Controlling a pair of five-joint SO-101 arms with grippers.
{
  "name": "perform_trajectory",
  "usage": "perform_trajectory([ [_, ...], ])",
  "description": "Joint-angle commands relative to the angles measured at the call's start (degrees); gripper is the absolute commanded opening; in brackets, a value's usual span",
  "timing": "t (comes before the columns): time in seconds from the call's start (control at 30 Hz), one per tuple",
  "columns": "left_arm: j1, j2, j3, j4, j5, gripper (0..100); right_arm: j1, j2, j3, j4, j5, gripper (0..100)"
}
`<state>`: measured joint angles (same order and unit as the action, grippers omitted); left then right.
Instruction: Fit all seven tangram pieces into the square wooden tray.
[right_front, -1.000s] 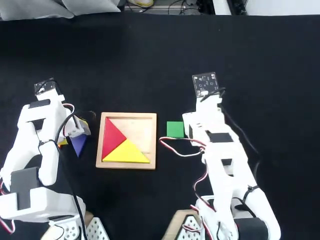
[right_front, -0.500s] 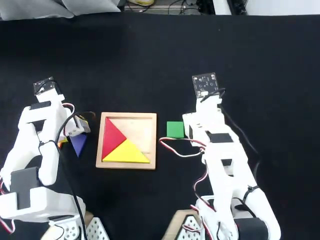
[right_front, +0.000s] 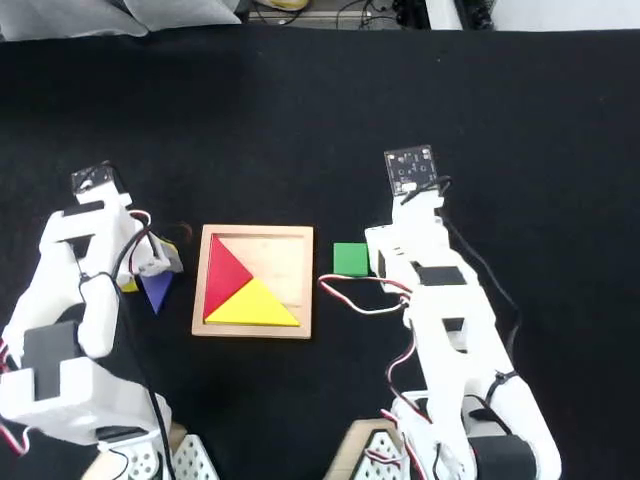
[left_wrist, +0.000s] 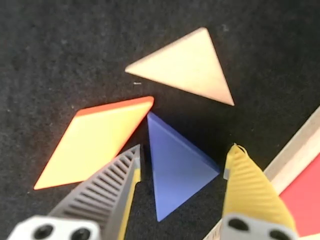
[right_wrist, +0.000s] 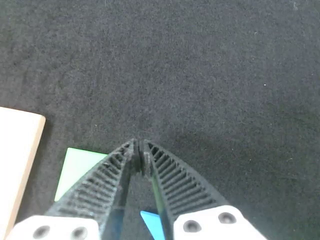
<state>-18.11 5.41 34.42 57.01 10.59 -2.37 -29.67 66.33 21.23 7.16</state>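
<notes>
**While left gripper (left_wrist: 185, 150) straddles blue triangle (left_wrist: 175, 162), tray (right_front: 252, 232) holds two pieces**

With its jaws spread wide, the left gripper sits low over the blue triangle, one finger on each side of it. It grips nothing, and whether the fingers touch the piece cannot be told. Just beside the blue triangle lie an orange parallelogram (left_wrist: 95, 142), nearly touching it at a corner, and a pale triangle (left_wrist: 187, 67) a little farther off. All three lie on the black tabletop (right_front: 320, 120), close to the tray's left edge.

The tray lies flat between the two arms. Inside it, a red triangle (right_front: 225, 268) fills the left part and a yellow triangle (right_front: 255, 303) the near part, their edges meeting; the remaining floor is bare wood.

On the tray's other side, the right gripper (right_wrist: 138, 147) is closed tip to tip and holds nothing. It hangs above the tabletop next to a green square (right_front: 350, 259), which lies just beside the tray's right edge. A light-blue piece (right_wrist: 152, 222) peeks out under that gripper.
</notes>
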Motion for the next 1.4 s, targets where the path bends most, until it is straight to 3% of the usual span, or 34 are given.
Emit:
perform_trajectory([
  [0.0,0.7,2.0,-4.1,2.0,0.4,26,-0.8,-1.6,-0.4,-0.8,0.1,1.1],
  [0.4,0.7,3.3,-5.0,2.2,1.3,26,-0.8,-1.6,-0.4,-0.8,0.1,1.1],
  [0.63,0.7,3.3,-5.0,2.2,2.5,14,-0.8,-1.6,-0.4,-0.8,0.1,1.1],
  [1.0,3.1,3.3,-5.0,2.5,2.0,16,-0.9,-1.6,-0.4,-0.8,0.1,1.1],
  [1.17,4.9,2.9,-5.1,2.6,-5.3,32,-0.9,-1.6,-0.4,-0.8,0.1,1.1],
  [1.37,4.7,-2.7,-4.1,2.7,-13.9,29,-0.9,-1.6,-0.5,-0.8,0.1,1.1],
])
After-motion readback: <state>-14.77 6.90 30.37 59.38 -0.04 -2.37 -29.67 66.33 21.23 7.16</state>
